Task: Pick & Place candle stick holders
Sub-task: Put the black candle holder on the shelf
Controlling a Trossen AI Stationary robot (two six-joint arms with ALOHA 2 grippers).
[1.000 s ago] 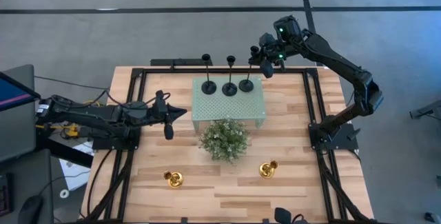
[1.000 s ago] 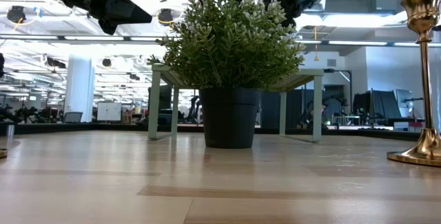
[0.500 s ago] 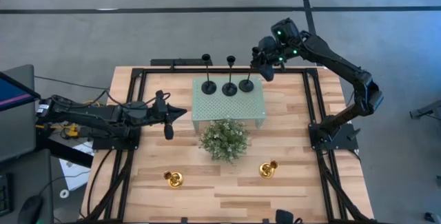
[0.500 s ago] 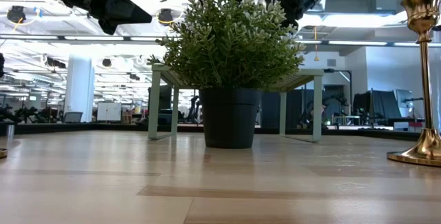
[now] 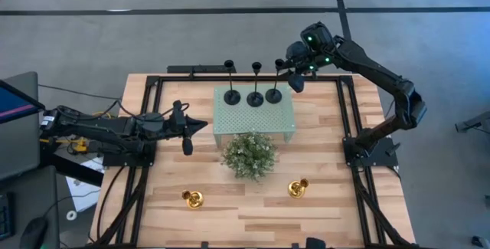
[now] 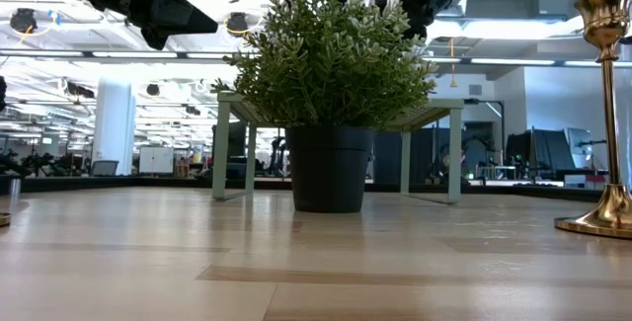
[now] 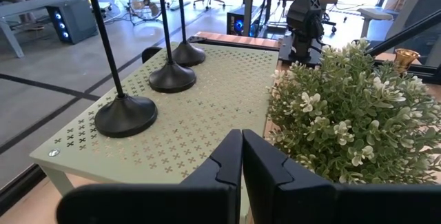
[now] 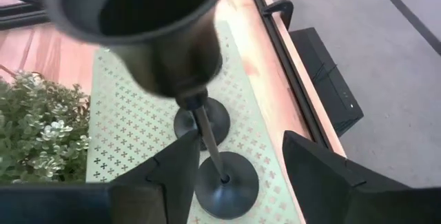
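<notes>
Three black candle stick holders (image 5: 255, 96) stand by their round bases in a row on a pale green perforated stand (image 5: 253, 119). My right gripper (image 8: 241, 156) is open high over the right-hand one (image 8: 207, 138). Its fingers stand on either side of the thin stem below the cup, and the stem runs close by one finger. Two gold candle stick holders (image 5: 193, 198) (image 5: 297, 188) stand on the near part of the table. My left gripper (image 7: 241, 162) is shut and holds nothing. It hovers left of the stand (image 7: 172, 120).
A bushy green plant (image 5: 249, 155) in a dark pot stands just in front of the stand, between it and the gold holders. Black frame rails (image 5: 149, 126) run along the table's left, right and far sides. One gold holder (image 6: 607, 114) rises at the right of the low view.
My right gripper has opened and let go of the right-hand black holder near its top. The holder stays upright on the green stand. The left arm has kept still.
</notes>
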